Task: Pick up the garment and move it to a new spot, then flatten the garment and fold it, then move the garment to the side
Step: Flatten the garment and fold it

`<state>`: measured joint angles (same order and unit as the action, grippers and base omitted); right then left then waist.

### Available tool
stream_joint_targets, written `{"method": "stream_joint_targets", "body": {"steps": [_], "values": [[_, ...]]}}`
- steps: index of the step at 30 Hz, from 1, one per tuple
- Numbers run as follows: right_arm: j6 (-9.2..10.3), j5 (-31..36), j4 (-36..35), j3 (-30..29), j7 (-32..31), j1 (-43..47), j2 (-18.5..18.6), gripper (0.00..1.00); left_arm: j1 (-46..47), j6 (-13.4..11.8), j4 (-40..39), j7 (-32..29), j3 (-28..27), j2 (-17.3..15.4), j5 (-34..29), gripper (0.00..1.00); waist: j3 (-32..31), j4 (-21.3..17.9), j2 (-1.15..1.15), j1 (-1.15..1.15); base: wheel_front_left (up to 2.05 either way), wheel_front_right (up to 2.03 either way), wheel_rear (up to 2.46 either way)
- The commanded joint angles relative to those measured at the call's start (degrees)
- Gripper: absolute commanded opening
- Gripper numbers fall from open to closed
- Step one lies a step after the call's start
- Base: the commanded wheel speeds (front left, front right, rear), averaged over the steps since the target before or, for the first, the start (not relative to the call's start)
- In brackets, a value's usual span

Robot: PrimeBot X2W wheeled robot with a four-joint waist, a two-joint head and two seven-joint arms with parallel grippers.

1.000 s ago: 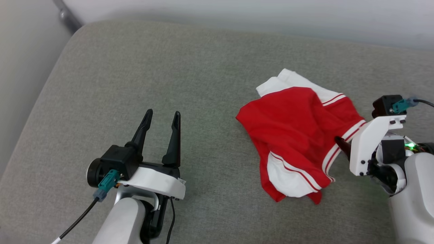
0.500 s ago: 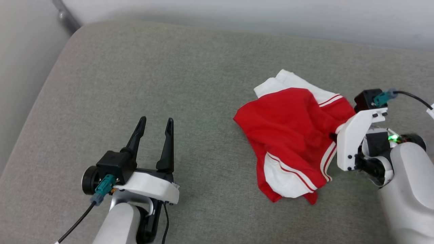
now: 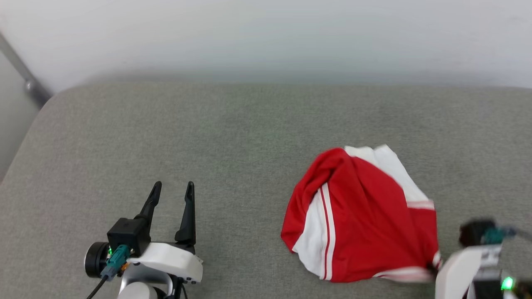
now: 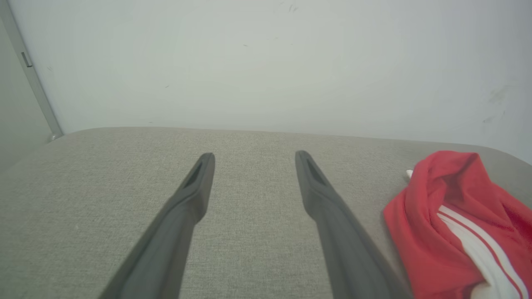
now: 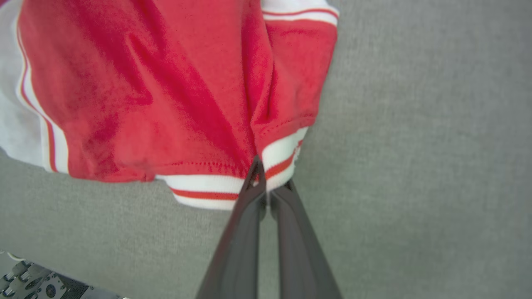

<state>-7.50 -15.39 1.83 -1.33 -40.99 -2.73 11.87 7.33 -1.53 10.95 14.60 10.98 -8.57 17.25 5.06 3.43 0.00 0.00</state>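
The garment (image 3: 365, 224) is bright red with white panels and thin stripes, and it lies bunched on the right half of the grey cushion. My right gripper (image 3: 434, 269) is at the lower right, blurred, at the garment's near right corner. In the right wrist view my right gripper (image 5: 270, 174) is shut on the white-and-red striped hem of the garment (image 5: 166, 83), which spreads away from the fingers. My left gripper (image 3: 174, 185) stands open at the lower left, well clear of the cloth. In the left wrist view my left gripper (image 4: 254, 157) holds nothing, with the garment (image 4: 453, 224) off to its right.
The grey fabric cushion (image 3: 208, 145) stretches wide to the left and behind the garment. A pale wall (image 3: 266, 37) runs along its far edge. A grey metal pole (image 3: 25, 79) slants down at the far left. Part of the robot's base (image 5: 33, 284) shows below the cushion's edge.
My right gripper has shut on the striped hem and pulled it, so the garment has swung round clockwise. The head camera has tilted up. My left gripper stays open.
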Motion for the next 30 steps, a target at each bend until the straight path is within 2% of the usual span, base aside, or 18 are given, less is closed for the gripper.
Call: {"method": "stream_joint_targets", "body": {"steps": [1,3,4,5,6,10,16,24,30], "values": [[0.03,0.0,-0.9,-0.7,-0.6,4.6,-2.2,0.0,-1.0,-0.3,-0.4,-0.4,-0.2,-0.5,0.1,1.0,-1.9,-1.8,0.0,0.0,0.0,0.0,0.0],[0.03,0.5,-0.9,-1.3,-0.7,9.4,-4.4,0.0,-1.7,-0.4,-0.7,-0.9,-0.1,-0.7,0.2,1.0,-2.5,-2.1,0.0,0.0,0.0,0.0,0.0],[0.02,-0.2,-0.5,-1.4,-0.2,11.0,-5.8,0.17,-2.0,-0.6,-0.8,-1.3,-0.1,-0.8,0.3,1.0,-2.6,-2.2,0.0,0.0,0.0,0.0,0.0],[0.02,-0.4,0.2,-1.3,0.5,12.3,-6.4,0.46,-2.3,-0.6,-0.9,-1.5,-0.1,-1.0,0.5,1.0,-2.8,-2.4,0.0,0.0,0.0,0.0,0.0],[0.02,-0.4,0.9,-1.3,1.6,13.1,-6.8,1.0,-2.7,-0.8,-1.0,-1.8,-0.1,-1.0,0.5,1.0,-3.0,-2.4,0.0,0.0,0.0,0.0,0.0],[0.03,-0.5,1.2,-3.6,11.4,13.1,-8.3,1.0,-3.5,-1.0,-1.5,-2.7,0.2,-1.1,0.7,1.0,-3.5,-2.2,0.0,0.0,0.0,0.0,0.0],[0.02,2.8,-1.4,-6.6,25.1,13.0,-8.8,1.0,-4.6,-1.4,-1.8,-3.6,0.6,-1.3,1.0,1.0,-4.4,-1.1,0.0,0.0,0.0,0.0,0.0],[0.02,7.9,-4.1,-6.3,36.6,10.0,-7.7,1.0,-6.3,-2.1,-2.5,-4.2,0.9,-1.7,1.0,1.0,-5.7,-0.3,0.0,0.0,0.0,0.0,0.0],[0.02,10.1,-5.2,-3.4,40.2,7.5,-7.9,1.0,-7.5,-2.6,-3.2,-4.9,1.4,-1.8,1.1,1.0,-6.1,0.0,0.0,0.0,0.0,0.0,0.0]]}}
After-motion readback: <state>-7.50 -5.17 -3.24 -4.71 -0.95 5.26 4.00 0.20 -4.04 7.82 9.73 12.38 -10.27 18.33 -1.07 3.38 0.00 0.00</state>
